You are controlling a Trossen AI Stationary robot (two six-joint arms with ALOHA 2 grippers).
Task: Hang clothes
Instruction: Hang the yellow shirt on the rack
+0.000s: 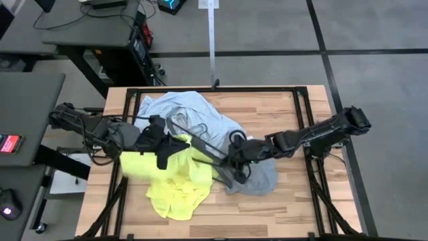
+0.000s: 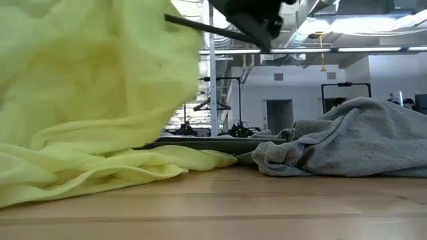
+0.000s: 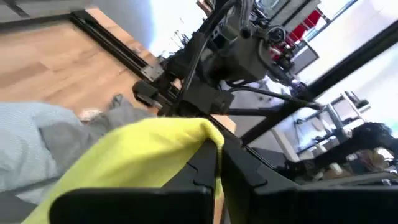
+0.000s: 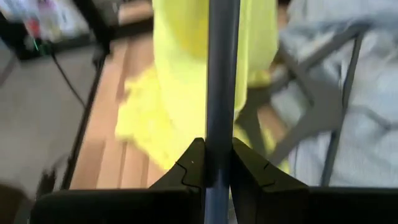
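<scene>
The neon-yellow T-shirt [image 1: 175,184] lies at the table's middle front, its upper part lifted; it also shows in the low view [image 2: 87,87]. The pale blue shirt [image 1: 184,110] lies behind it, and the grey T-shirt [image 1: 259,177] lies to its right, both crumpled on the table. My left gripper [image 1: 162,148] is shut on the yellow T-shirt. My right gripper [image 1: 235,155] is shut on a dark hanger [image 1: 200,142] that reaches left over the yellow cloth. My left gripper pinches a bunched edge of the yellow T-shirt [image 3: 208,134] between its two fingers, coming from the table's left. That part is lifted; the rest hangs slack, and its lower part [image 1: 172,201] lies on the table. My right gripper pinches a straight bar of the hanger [image 4: 221,124] between its two fingers [image 4: 194,165], coming from the table's right. The bar runs on ahead of the fingers toward the left gripper. The hanger is held clear of the table [image 2: 200,28].
Another dark hanger [image 4: 311,106] lies on the pale blue shirt. A black metal frame [image 1: 304,114] runs round the wooden table top. Bare wood shows along the near edge [image 1: 267,217] and at the far right.
</scene>
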